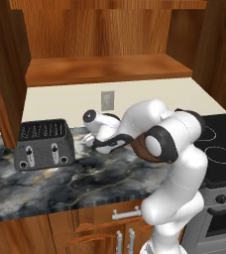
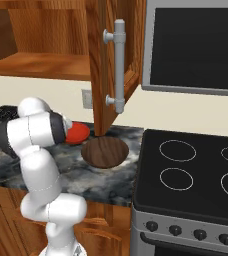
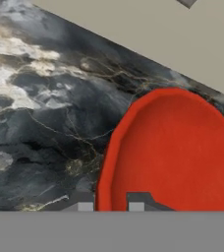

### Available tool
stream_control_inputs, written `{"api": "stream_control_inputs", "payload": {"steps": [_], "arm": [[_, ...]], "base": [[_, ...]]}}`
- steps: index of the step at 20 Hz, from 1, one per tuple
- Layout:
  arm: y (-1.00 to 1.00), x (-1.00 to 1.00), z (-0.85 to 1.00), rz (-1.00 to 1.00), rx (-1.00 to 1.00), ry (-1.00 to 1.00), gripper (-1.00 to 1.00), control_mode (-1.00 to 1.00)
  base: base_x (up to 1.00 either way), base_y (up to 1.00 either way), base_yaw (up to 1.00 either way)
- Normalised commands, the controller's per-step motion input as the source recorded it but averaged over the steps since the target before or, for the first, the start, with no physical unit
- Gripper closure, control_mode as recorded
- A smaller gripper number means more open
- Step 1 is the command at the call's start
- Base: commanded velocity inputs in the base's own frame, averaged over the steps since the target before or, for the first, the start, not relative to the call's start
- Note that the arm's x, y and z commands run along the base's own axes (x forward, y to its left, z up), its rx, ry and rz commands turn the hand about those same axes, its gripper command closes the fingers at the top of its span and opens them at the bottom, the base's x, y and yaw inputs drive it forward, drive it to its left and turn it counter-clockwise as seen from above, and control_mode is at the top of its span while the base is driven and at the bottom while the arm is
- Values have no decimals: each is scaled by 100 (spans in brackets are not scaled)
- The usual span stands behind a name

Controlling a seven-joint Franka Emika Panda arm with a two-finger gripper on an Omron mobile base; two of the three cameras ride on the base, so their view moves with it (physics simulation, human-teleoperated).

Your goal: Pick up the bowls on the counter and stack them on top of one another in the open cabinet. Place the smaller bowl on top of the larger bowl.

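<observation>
Straddling the near rim of the small red bowl (image 3: 175, 152), the jaws (image 3: 111, 204) are pinched nearly together on it, one fingertip (image 3: 85, 205) outside the wall and the other inside. That bowl sits on the dark marble table (image 3: 45, 123), close to the cream back wall. From the right base view the red bowl (image 2: 78, 133) peeks out beside the arm's dark wrist, with the wide brown wood-grain bowl (image 2: 105, 152) just beside it, nearer the stovetop (image 2: 196, 175). Above hangs the open cabinet (image 1: 105, 69), its shelf board bare. A toaster (image 1: 43, 144) stands well apart, to the left.
</observation>
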Motion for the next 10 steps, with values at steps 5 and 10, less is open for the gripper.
{"api": "stream_control_inputs", "payload": {"steps": [5, 10], "arm": [[-14, -19, 21, -8, 0, 0, 100, -100], [-5, -18, 21, -7, 0, -3, 100, -100]], "base": [[0, 0, 0], [0, 0, 0]]}}
